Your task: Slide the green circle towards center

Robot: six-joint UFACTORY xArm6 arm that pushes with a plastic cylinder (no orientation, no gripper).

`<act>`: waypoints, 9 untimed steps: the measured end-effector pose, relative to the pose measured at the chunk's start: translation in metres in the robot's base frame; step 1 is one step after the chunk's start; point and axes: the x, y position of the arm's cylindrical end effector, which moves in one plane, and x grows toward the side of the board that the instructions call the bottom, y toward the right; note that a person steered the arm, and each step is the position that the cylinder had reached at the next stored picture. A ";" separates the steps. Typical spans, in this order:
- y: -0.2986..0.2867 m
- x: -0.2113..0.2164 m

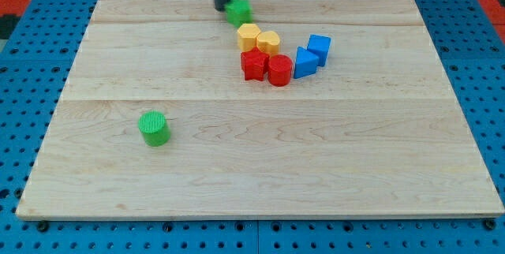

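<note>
Green circle (154, 128) lies well apart from my tip (221, 7).

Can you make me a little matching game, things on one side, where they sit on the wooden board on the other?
Things:
1. green circle
2. my tip
3. blue blocks
4. red blocks

Places:
A. just below the two yellow blocks
B. alone toward the view's lower left
C. the view's right end of the cluster
D. near the view's top edge, against the left side of the other green block

Pairs: 1-B, 2-D, 3-C, 4-A
</note>
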 end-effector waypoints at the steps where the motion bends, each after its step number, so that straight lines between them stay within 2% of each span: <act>1: 0.057 0.016; 3: 0.057 0.020; 4: 0.032 -0.032; 5: -0.025 -0.073; 6: -0.156 -0.045; 7: -0.171 0.065; 9: -0.057 0.241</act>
